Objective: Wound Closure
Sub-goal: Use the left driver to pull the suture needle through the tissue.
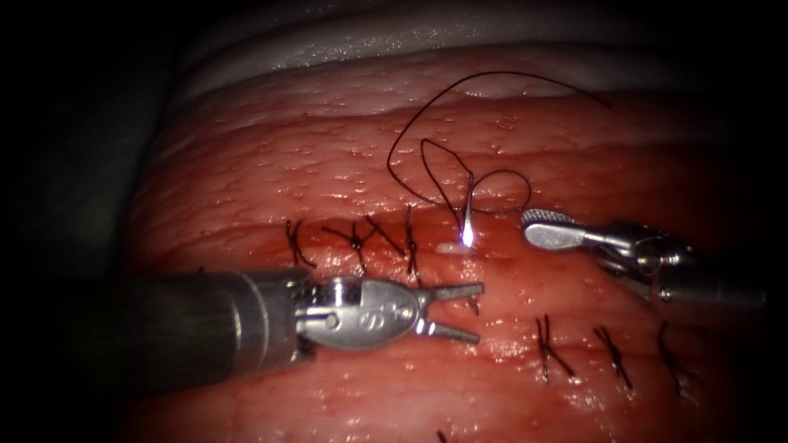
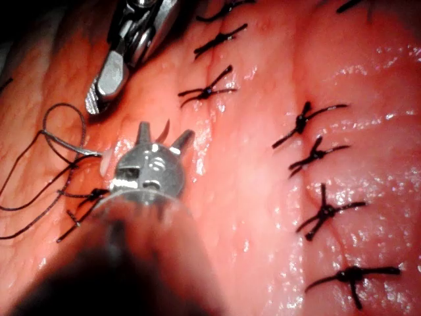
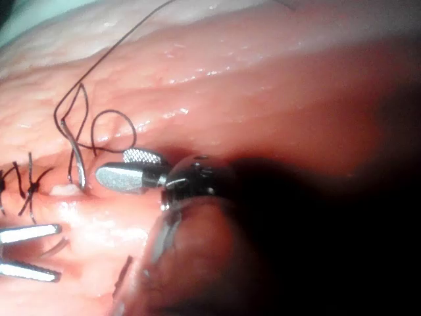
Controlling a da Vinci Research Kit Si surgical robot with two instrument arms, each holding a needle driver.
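The curved needle [image 1: 467, 220] stands upright with its lower end stuck in the tissue [image 1: 328, 164], at the unstitched stretch of the cut; neither tool holds it. Dark thread [image 1: 492, 78] runs from its upper end and lies in loops on the tissue beyond. My left tool [image 1: 474, 312] sits just in front of the needle, jaws open and holding nothing. Just right of the needle is my right tool [image 1: 529, 226], jaws a little open and also holding nothing. The left wrist view has the left tool [image 2: 164, 131], the needle [image 2: 79, 150] and the right tool [image 2: 99, 99]. In the right wrist view the right tool [image 3: 113, 166] lies beside the needle [image 3: 76, 164].
Three knotted stitches [image 1: 357, 238] close the cut to the left of the needle, and three more stitches [image 1: 611, 354] lie at the lower right. Red fluid wets the tissue around the cut. A pale fold [image 1: 369, 41] borders the tissue at the back.
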